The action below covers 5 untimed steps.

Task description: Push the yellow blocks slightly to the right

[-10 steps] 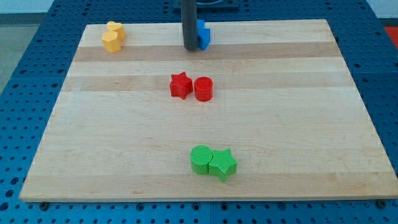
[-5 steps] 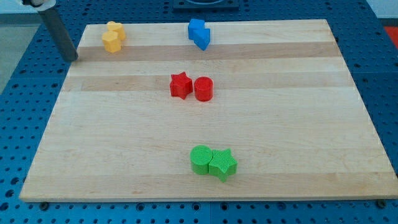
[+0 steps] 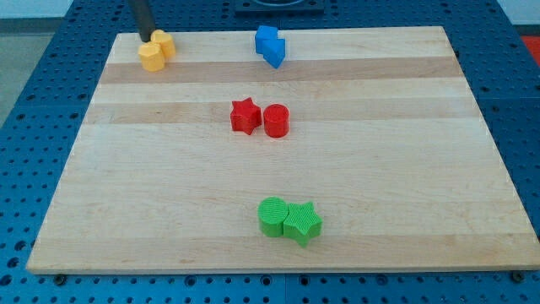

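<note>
Two yellow blocks (image 3: 155, 51) sit touching each other near the board's top left corner; their shapes are hard to make out. My tip (image 3: 145, 39) stands at the top left side of the upper yellow block, touching it or very close to it. The rod rises out of the view's top.
Two blue blocks (image 3: 270, 45) lie at the top centre. A red star (image 3: 245, 116) and a red cylinder (image 3: 277, 121) sit mid-board. A green cylinder (image 3: 272, 216) and a green star (image 3: 302, 223) lie near the bottom. The wooden board (image 3: 405, 152) rests on a blue perforated table.
My tip moved from beside the blue blocks to the board's left edge, then up and right to the yellow blocks. The upper yellow block shifted slightly to the right.
</note>
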Motion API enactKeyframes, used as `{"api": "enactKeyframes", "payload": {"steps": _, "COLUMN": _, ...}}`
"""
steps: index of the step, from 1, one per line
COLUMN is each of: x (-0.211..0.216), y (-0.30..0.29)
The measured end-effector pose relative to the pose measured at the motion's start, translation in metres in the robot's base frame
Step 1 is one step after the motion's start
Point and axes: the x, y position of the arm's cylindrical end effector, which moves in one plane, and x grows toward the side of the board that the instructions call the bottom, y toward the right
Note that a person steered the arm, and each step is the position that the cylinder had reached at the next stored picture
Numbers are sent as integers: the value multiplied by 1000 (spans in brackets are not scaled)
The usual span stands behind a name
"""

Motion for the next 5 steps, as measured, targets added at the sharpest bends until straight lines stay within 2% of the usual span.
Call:
{"api": "enactKeyframes", "payload": {"steps": 1, "x": 19, "y": 42}}
{"api": "enactKeyframes", "payload": {"steps": 2, "x": 12, "y": 47}}
{"api": "enactKeyframes", "payload": {"steps": 3, "x": -3, "y": 23}}
{"api": "enactKeyframes", "payload": {"steps": 4, "x": 0, "y": -21}}
{"api": "enactKeyframes", "payload": {"steps": 5, "x": 16, "y": -40}}
